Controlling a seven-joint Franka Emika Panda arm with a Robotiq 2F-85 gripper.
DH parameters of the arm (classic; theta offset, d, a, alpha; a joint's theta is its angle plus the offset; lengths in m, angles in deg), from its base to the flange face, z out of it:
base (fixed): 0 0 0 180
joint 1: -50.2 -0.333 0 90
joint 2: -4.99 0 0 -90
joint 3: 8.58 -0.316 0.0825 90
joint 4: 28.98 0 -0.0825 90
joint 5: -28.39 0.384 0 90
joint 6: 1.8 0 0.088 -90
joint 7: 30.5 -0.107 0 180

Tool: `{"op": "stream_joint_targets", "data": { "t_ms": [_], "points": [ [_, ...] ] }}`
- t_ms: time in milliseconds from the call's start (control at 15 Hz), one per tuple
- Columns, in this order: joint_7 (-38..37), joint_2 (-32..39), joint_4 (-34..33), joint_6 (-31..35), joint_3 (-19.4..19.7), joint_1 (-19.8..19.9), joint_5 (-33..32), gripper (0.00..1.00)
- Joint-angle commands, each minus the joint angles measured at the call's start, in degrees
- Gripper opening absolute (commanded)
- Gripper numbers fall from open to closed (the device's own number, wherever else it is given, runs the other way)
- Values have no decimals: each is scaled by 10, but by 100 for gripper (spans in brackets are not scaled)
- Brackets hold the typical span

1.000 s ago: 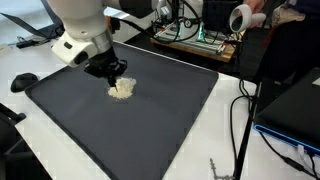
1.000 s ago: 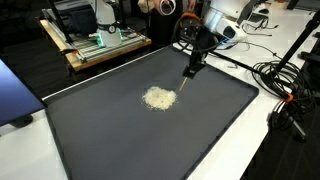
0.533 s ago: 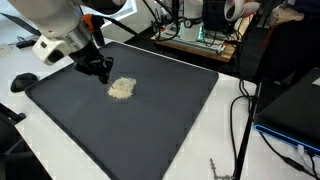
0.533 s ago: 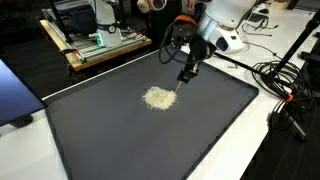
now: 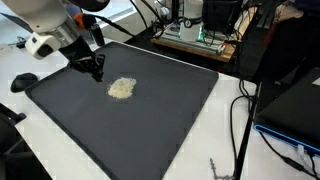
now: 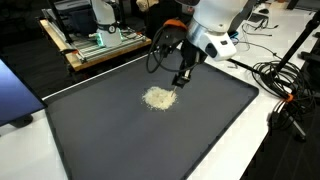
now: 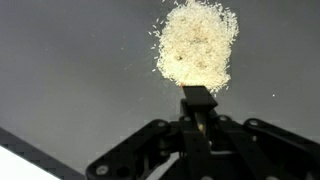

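A small pile of pale rice-like grains (image 5: 121,88) lies on a large dark mat (image 5: 160,120), and it shows in both exterior views (image 6: 158,97). My gripper (image 5: 97,72) hangs just beside the pile, well above the mat's surface (image 6: 181,78). In the wrist view the jaws (image 7: 198,125) are shut on a thin wooden stick (image 7: 198,98). The stick's thin tip points at the near edge of the pile (image 7: 198,45). A few loose grains lie scattered around the pile.
The mat (image 6: 120,140) lies on a white table. A wooden board with electronics (image 6: 100,42) stands behind it. Cables (image 6: 285,85) trail at one side. A black round object (image 5: 24,80) sits off the mat's corner. A dark laptop (image 5: 295,110) lies beyond the cables.
The arm has shifted a little sideways, and the gripper now sits beside the pile rather than over it. The pile looks unchanged.
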Motion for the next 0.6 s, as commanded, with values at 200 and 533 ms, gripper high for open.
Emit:
{"op": "stream_joint_targets", "data": {
  "t_ms": [200,533],
  "points": [
    [19,-100,180,138,-1,36,35,3],
    [30,-183,314,228,0,51,53,3]
  ]
}}
